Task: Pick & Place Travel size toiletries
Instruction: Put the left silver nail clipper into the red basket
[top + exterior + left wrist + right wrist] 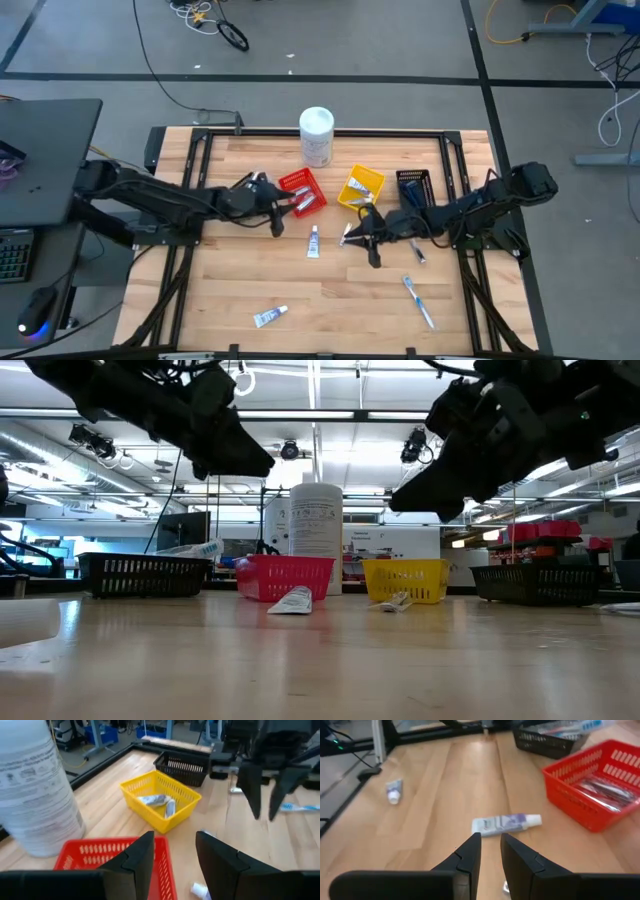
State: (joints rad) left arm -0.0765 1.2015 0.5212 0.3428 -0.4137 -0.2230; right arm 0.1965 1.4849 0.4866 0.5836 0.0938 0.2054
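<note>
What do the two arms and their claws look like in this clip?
Both arms are dark, nearly black, built of chunky jointed segments. The left claw ends in two flat, wedge-shaped black fingers; the right claw has the same pair of angular dark fingers. From above, pale patches show near the left claw and the right claw. No readable markings show.

Three small bins — red, yellow, black — sit mid-frame in the high view. One white canister stands above them. Three toothpaste tubes lie loose — center, lower left, by the right claw's fingertips — plus one toothbrush, lower right.
</note>
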